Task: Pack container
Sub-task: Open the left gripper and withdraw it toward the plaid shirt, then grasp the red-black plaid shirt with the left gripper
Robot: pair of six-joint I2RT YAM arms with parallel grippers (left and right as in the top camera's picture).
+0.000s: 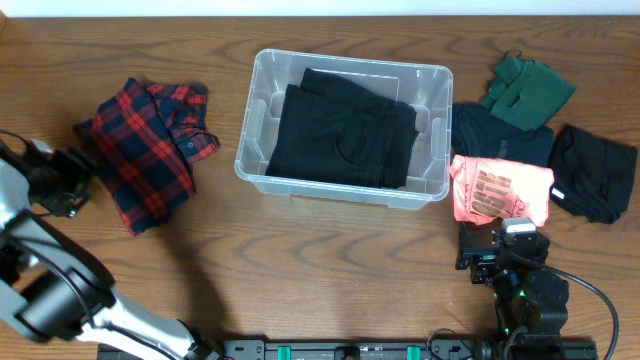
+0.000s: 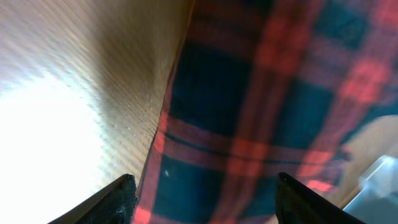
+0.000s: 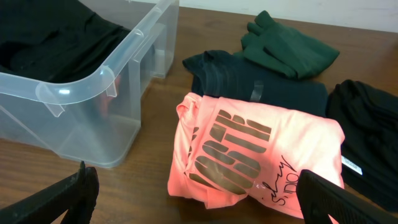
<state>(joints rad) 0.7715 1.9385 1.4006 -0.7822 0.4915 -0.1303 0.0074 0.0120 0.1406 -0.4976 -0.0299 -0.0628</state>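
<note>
The clear plastic container (image 1: pixel 345 125) stands at the table's middle with a folded black garment (image 1: pixel 345 130) inside; its corner shows in the right wrist view (image 3: pixel 93 87). A red and navy plaid shirt (image 1: pixel 150 145) lies to its left. My left gripper (image 1: pixel 75 175) is open at the shirt's left edge; the plaid (image 2: pixel 249 124) fills the space between its fingers (image 2: pixel 205 199). My right gripper (image 1: pixel 495 250) is open just in front of a folded coral t-shirt (image 1: pixel 500 190), which lies between its fingers (image 3: pixel 196 199) in the right wrist view (image 3: pixel 261 149).
Right of the container lie a dark teal garment (image 1: pixel 500 135), a green garment (image 1: pixel 528 90) and a black garment (image 1: pixel 592 172). They also show in the right wrist view: teal (image 3: pixel 261 87), green (image 3: pixel 289 50), black (image 3: pixel 367 130).
</note>
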